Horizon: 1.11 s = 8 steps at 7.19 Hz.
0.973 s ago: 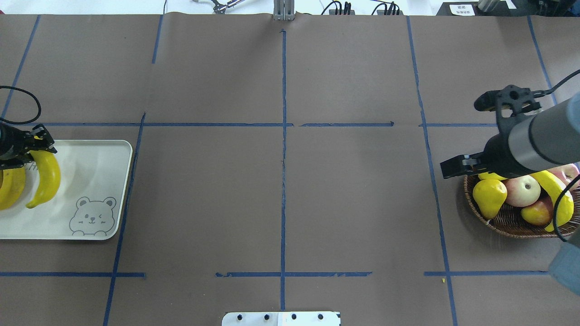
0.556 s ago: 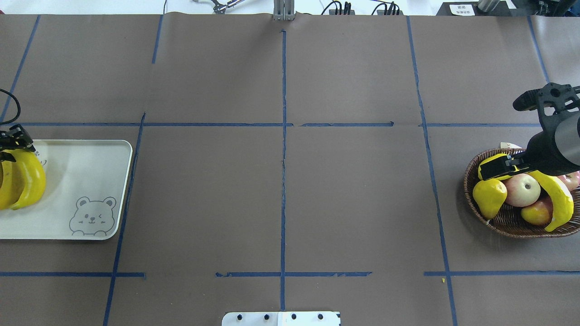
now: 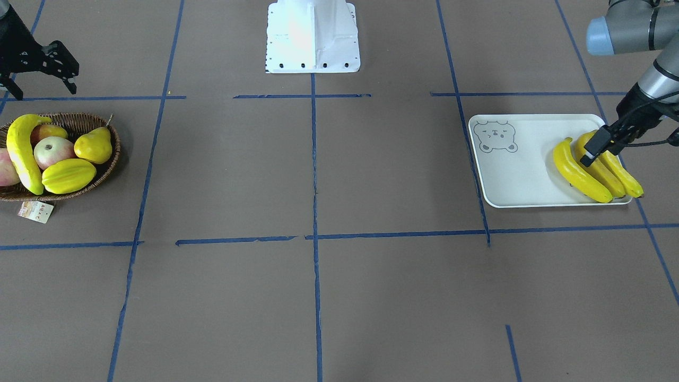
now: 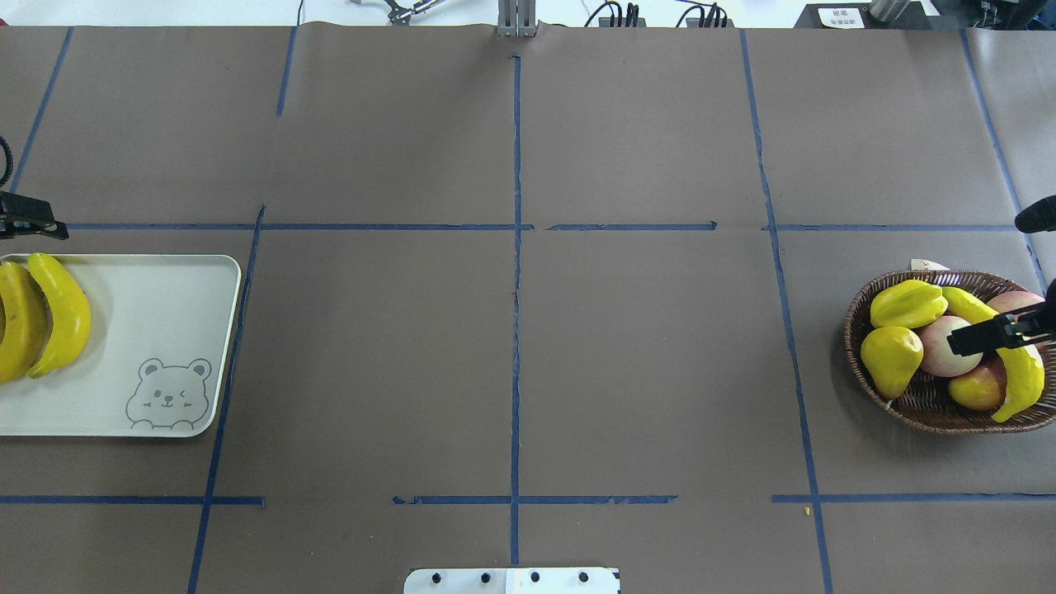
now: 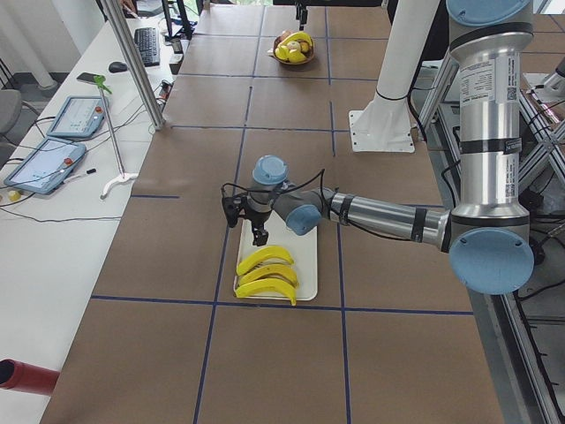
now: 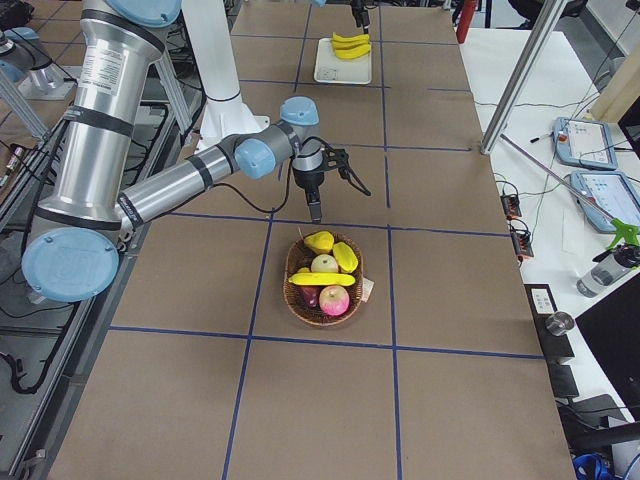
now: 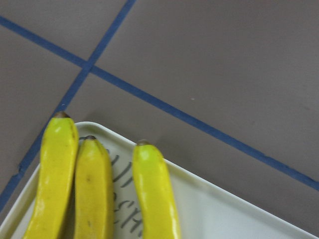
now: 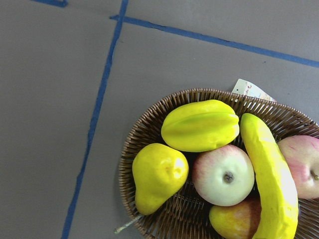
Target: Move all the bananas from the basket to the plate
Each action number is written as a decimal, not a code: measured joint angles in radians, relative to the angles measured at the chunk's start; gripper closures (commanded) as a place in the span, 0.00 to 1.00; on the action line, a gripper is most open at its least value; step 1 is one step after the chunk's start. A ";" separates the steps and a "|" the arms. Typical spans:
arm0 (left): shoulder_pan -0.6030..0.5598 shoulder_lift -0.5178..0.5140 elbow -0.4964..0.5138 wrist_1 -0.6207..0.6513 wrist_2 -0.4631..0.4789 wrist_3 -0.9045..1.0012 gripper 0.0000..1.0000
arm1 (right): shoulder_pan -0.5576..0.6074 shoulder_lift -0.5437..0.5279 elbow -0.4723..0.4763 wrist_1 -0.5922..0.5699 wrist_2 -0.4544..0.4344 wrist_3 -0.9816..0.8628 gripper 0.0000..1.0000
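Over at the table's (image 4: 511,371) right edge, the right gripper (image 3: 45,93) hangs spread, empty, above the basket (image 4: 850,346) — the last banana (image 4: 1023,375) lies across its middle. Three bananas (image 3: 581,172) lie at the plate's (image 4: 165,330) outer end; the left gripper (image 3: 594,151) is above them, open and empty. Next, I'd say — drop and pinch it mid-length.

Left arm (image 5: 388,216) and right arm (image 6: 180,185) are both silver tubes w/ pale blue joint caps, sticker labels, black cables by the wrists, plus a white base (image 3: 313,37) with screws.
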 measured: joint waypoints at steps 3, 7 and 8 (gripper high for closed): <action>0.038 -0.012 -0.041 0.014 -0.014 -0.001 0.00 | 0.009 -0.153 -0.193 0.471 0.001 0.055 0.03; 0.049 -0.013 -0.050 0.015 -0.014 -0.004 0.00 | 0.021 -0.165 -0.423 0.786 0.060 0.089 0.07; 0.050 -0.012 -0.050 0.015 -0.014 -0.004 0.00 | 0.022 -0.158 -0.459 0.808 0.067 0.089 0.08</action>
